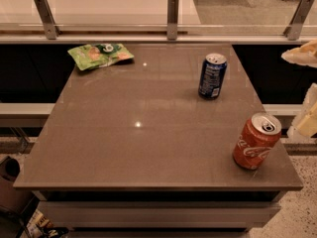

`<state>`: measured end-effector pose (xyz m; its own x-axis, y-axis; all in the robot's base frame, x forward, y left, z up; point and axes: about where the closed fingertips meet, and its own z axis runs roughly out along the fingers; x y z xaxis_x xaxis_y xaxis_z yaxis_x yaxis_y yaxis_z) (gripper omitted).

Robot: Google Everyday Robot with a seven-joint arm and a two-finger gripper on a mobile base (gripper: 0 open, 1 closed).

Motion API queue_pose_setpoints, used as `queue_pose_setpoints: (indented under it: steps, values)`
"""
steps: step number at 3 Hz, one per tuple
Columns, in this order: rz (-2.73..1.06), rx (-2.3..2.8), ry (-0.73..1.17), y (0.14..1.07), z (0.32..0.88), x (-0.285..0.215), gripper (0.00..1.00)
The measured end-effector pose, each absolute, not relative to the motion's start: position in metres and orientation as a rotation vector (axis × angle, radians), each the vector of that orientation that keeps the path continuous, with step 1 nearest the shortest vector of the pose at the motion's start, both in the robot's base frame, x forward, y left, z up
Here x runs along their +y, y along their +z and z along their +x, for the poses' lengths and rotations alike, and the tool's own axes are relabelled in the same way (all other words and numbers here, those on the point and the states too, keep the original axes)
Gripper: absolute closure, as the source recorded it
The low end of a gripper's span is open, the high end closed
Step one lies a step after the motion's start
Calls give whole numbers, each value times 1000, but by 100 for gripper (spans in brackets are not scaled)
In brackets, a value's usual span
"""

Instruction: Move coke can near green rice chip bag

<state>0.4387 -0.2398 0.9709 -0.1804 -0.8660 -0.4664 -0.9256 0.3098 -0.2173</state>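
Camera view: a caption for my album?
Coke can at the front right corner of the table, gripper just right of it, green rice chip bag far back left.

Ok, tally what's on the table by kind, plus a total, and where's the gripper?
Cans: 2 (coke can, dark blue can)
Snack bags: 1 (green rice chip bag)
Total: 3
Gripper: off the right edge of the table, beside the coke can.

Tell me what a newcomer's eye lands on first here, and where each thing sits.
The red coke can stands at the front right corner of the table, with the pale gripper just off the edge to its right. The green rice chip bag lies flat at the far left corner, and a dark blue can stands toward the far right.
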Motion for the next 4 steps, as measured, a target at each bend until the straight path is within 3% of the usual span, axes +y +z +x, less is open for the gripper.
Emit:
queue_pose_setpoints:
  steps: [4]
  values:
    - [-1486,1715,618,915,429,-228,0]
